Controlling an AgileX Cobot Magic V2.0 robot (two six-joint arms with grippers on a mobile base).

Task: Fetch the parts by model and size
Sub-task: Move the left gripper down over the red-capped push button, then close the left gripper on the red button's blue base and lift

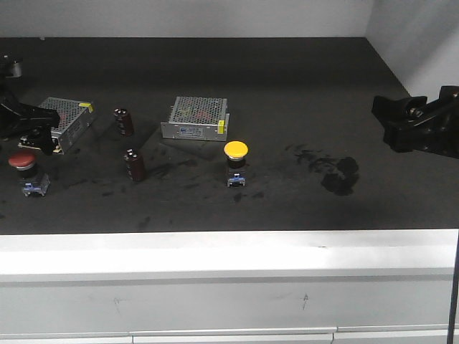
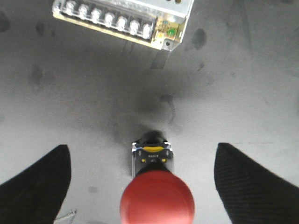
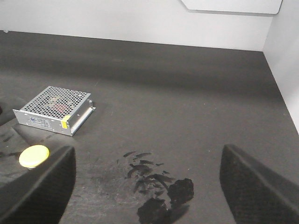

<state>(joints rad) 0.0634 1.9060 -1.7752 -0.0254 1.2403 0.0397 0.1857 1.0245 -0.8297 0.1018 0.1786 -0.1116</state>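
The red-capped push-button (image 1: pixel 21 162) stands at the far left of the dark mat on its black body and blue base. My left gripper (image 1: pixel 36 135) hangs just behind and above it. In the left wrist view the red cap (image 2: pixel 157 199) lies between my spread fingers (image 2: pixel 37 186), untouched, so the left gripper (image 2: pixel 142 161) is open. The yellow-capped push-button (image 1: pixel 236 150) stands mid-mat and shows at the left edge of the right wrist view (image 3: pixel 33 156). My right gripper (image 1: pixel 393 122) hovers at the far right, open (image 3: pixel 147 161) over bare stained mat.
Two silver mesh boxes (image 1: pixel 195 118) (image 1: pixel 66 117) sit behind the buttons; one shows close ahead in the left wrist view (image 2: pixel 124 21). Two dark capacitors (image 1: pixel 124 121) (image 1: pixel 134 164) stand between them. Dark smears (image 1: pixel 337 175) mark the mat. A wall (image 1: pixel 423 43) closes the right side.
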